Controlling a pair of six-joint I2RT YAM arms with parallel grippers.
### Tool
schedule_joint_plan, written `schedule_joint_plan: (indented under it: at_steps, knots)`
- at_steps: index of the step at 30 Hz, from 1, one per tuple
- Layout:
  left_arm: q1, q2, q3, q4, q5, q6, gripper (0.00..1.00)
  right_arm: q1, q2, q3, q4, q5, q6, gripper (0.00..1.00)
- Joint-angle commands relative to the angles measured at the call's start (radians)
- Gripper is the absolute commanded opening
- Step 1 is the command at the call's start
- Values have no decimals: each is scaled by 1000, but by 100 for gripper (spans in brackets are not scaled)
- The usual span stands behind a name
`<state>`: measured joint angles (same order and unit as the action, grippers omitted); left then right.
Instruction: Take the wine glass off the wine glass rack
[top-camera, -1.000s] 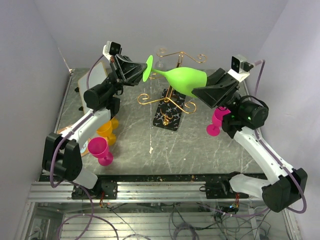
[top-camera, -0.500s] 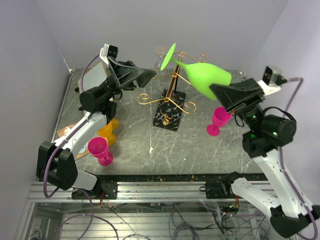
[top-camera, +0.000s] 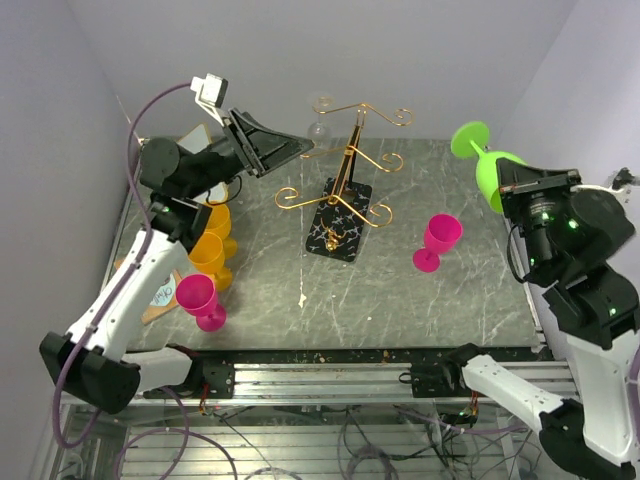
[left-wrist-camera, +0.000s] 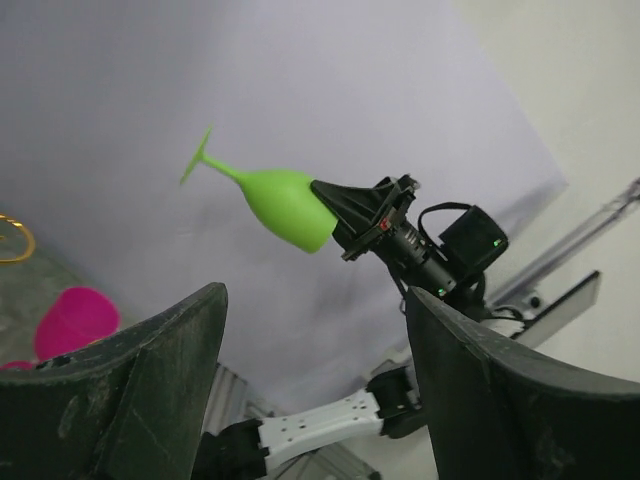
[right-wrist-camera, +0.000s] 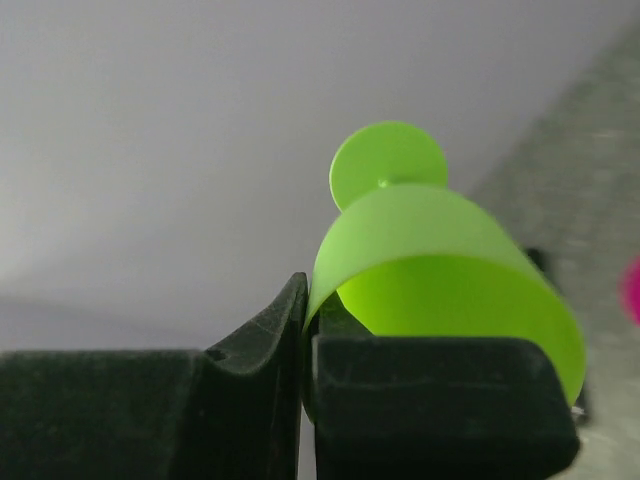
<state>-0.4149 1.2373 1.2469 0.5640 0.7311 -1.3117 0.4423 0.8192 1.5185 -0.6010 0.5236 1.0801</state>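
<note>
**mk:** so where's the glass sitting right now?

**jo:** ok, going front to back. Closest to the arm bases, a pink goblet (top-camera: 198, 298) is standing on the left of the worktop (top-camera: 400, 300). Two orange goblets (top-camera: 208, 258) are crowding just behind it, next to the left arm. A second pink goblet (top-camera: 437, 240) is standing right of centre, on its own.

**mk:** and the rack?

**jo:** the wine glass rack (top-camera: 345, 170) is sitting around the middle, a bit further back. Its black veined base is lying flat on the worktop and the gold scroll hooks are sticking out to all sides. The green wine glass (top-camera: 488, 175) is hanging in the air way over on the right, well apart from the rack. Its foot is pointing away from the tool, toward the far wall.

**mk:** who's got it?

**jo:** the right tool (top-camera: 508, 188). In its wrist view the fingers (right-wrist-camera: 430, 400) are pressing together on the wall of the bowl at the rim, one on each side, so it's clamped on the glass.

**mk:** left one doing anything?

**jo:** the left tool (top-camera: 300, 150) is hovering over the back left, aiming toward the rack. Its fingers are spread wide apart and gripping nothing. Through that gap its own camera is catching the green glass and the right tool against the wall.
</note>
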Motion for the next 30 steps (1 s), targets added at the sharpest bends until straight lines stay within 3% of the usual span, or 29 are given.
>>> schedule_joint_plan:
  at_steps: [1, 5, 10, 20, 30]
  knots:
    - [2, -61, 128, -489, -73, 382, 83, 0, 103, 114, -566, 286, 104, 0]
    - [2, -65, 165, -588, -120, 475, 83, -1, 157, 111, -776, 313, 103, 0]
    - [2, -54, 157, -593, -107, 483, 82, -5, 133, -49, -772, 170, -89, 0]
    - [2, -50, 147, -595, -105, 487, 81, -5, 22, -150, -778, 95, -200, 0]
    - [2, -69, 159, -694, -155, 533, 81, -5, 40, -290, -691, 8, -131, 0]
